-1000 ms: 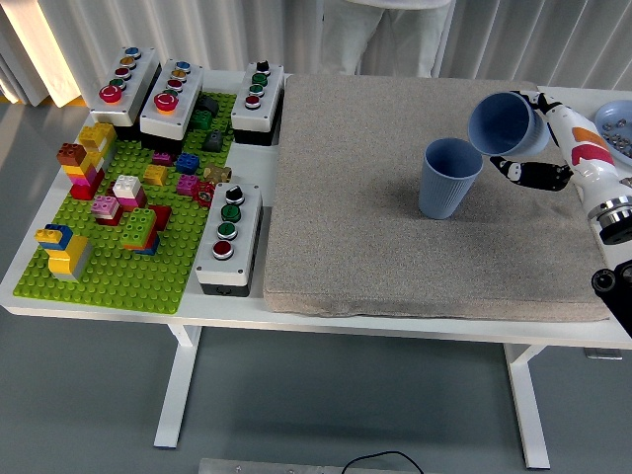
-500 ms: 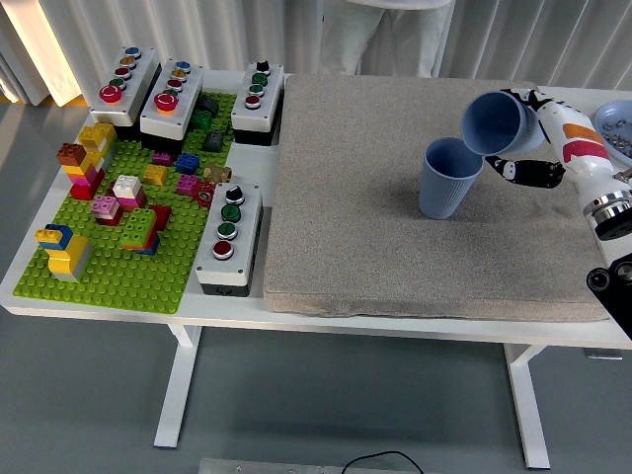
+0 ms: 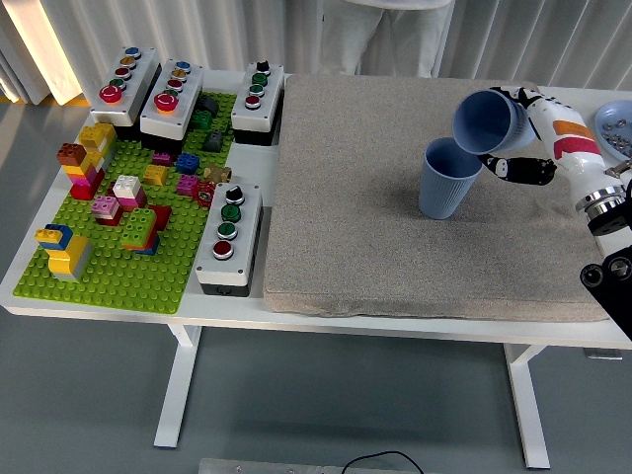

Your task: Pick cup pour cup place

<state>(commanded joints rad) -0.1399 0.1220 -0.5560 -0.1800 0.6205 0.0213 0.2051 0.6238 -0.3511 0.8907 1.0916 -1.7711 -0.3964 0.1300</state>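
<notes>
Right hand [image 3: 520,133] tips blue cup [image 3: 484,121] over standing cup [image 3: 449,178], contents unclear.

— White-shelled right hand [image 3: 520,133], glossy, with black finger segments [image 3: 523,170] underneath. Orange band across the back.
— Silver metal ring at the wrist [image 3: 599,197], then a black forearm [image 3: 614,269] with round joint housings.
— Pale clothing on the person [image 3: 387,32] at the far side.

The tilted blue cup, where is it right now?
In the head view the tilted blue cup is held by the right hand at the mat's far right, its mouth just above the upright blue cup.
</notes>
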